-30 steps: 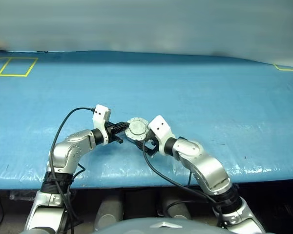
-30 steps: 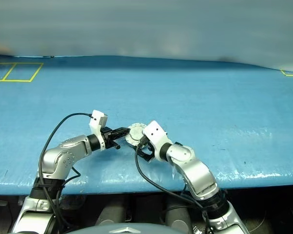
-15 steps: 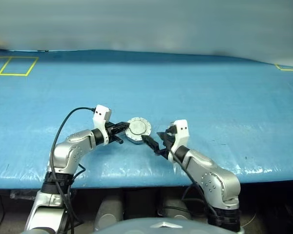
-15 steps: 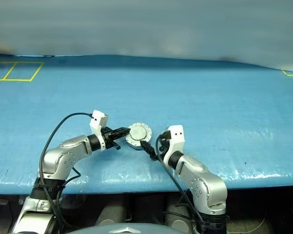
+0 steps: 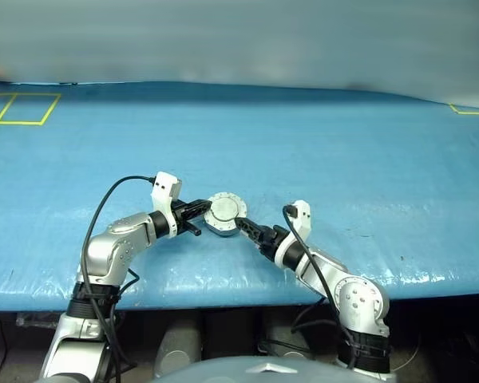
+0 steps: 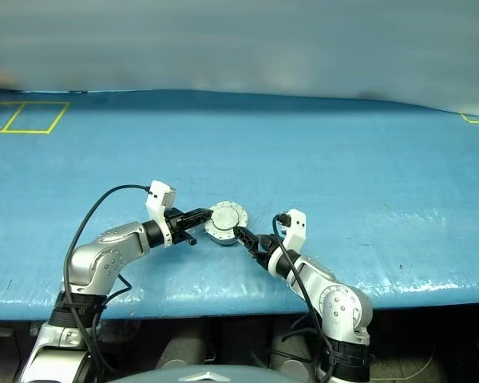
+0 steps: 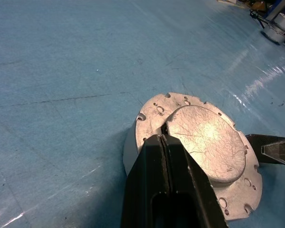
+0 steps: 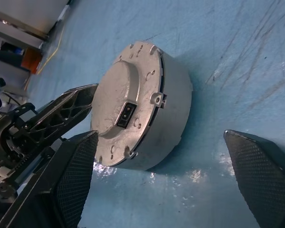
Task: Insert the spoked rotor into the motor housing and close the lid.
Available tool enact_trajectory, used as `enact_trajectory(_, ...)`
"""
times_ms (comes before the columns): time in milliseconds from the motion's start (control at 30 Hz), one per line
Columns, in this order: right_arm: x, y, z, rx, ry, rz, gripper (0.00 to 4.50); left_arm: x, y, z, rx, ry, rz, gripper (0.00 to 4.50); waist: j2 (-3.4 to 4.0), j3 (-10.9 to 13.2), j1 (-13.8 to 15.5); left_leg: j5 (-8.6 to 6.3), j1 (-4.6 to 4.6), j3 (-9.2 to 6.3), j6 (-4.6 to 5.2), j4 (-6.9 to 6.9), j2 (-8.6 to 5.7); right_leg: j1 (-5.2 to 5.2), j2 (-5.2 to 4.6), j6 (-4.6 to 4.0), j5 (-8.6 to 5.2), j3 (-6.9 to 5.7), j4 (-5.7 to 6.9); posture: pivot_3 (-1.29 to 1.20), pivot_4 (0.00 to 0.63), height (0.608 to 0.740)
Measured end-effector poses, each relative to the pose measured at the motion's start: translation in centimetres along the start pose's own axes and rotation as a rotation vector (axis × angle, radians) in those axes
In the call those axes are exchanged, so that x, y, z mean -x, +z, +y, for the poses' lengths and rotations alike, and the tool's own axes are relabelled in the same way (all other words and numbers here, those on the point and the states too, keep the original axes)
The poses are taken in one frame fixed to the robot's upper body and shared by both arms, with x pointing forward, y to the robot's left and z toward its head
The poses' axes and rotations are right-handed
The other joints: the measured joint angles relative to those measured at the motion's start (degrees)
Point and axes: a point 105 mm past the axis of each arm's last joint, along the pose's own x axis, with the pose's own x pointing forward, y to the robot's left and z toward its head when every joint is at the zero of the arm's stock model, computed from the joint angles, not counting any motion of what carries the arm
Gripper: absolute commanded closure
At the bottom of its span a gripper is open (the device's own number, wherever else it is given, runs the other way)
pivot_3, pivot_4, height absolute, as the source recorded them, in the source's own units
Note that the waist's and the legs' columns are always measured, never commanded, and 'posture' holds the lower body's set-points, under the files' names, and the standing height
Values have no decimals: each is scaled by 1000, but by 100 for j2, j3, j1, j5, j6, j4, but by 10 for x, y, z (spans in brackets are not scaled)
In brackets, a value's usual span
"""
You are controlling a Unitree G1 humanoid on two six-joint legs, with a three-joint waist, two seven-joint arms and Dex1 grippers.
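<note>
The motor housing [image 8: 175, 111], a round grey metal cup, rests on the blue table [image 5: 343, 159] near its front edge. The lid [image 7: 199, 142] sits on top of it, plain face with the raised circle up. My left gripper [image 7: 164, 137] is shut, and its tips rest on the lid's rim beside the raised circle. My right gripper [image 8: 168, 190] is open just short of the housing's other side, with nothing between its fingers [image 8: 76, 175]. In the head views the housing [image 5: 225, 214] lies between the left gripper [image 5: 201, 209] and the right gripper [image 5: 251, 231]. The spoked rotor is hidden.
Yellow tape squares [image 5: 20, 108] mark the table's far left corner, and another yellow line [image 5: 471, 112] marks the far right. The table's front edge [image 5: 223, 291] runs beneath both arms. Open blue surface stretches beyond the housing.
My right wrist has rolled over and its elbow has dropped. That gripper has come off the housing and now sits just beside it. The left gripper has stayed put.
</note>
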Motion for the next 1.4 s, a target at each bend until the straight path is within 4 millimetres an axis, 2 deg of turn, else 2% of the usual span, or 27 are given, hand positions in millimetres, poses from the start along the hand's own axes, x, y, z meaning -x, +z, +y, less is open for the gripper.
enact_trajectory(200, -8, -5, 6, -130, 62, 4, 22, 0, 0, 0, 0, -1, 0, 4500, 1, 1, -3, 0, -1, 0, 0, 0, 0, 0, 0, 0, 0, 1, -2, 0, 150, 740)
enact_trajectory(400, -13, -1, 1, -300, 104, -48, 22, 1, -2, 0, 4, 4, 4, 4500, 1, 1, -19, 0, 0, 0, 1, 0, 0, 8, 2, 2, 1, 2, -1, 0, 150, 740)
enact_trajectory(500, -14, 0, -2, -374, 117, -67, 653, 1, -2, 1, 5, 6, 4, 4500, 1, 1, -26, 0, 0, 0, 1, 0, 0, 12, 3, 2, 1, 3, -1, 0, 150, 740)
enact_trajectory(767, -16, -5, -2, -441, 125, -50, 3235, 2, -3, 5, -3, 30, 10, 4500, 3, 1, -29, 0, -7, 1, 2, 0, 0, 11, 4, 2, 1, 6, 0, 0, 150, 740)
enact_trajectory(1133, -16, -10, 0, -444, 127, -31, 3298, 3, -3, 7, 4, 40, 6, 4500, 4, 1, -40, 0, -2, 2, 2, -1, 5, 11, 9, 2, 1, 9, 0, 0, 150, 740)
enact_trajectory(1233, -17, -12, 2, -441, 130, -25, 3298, 5, 0, 10, 32, 61, -15, 3894, 4, 1, -47, 0, -3, 3, 2, -1, 6, 10, 11, 2, 1, 11, 1, 0, 150, 740)
enact_trajectory(1400, -16, -12, 3, -438, 133, -27, 3298, 9, 0, 19, 142, 105, -61, 2260, 2, 3, -48, 0, -17, 2, 3, 0, 7, 1, 17, 3, 2, 13, 2, 0, 150, 740)
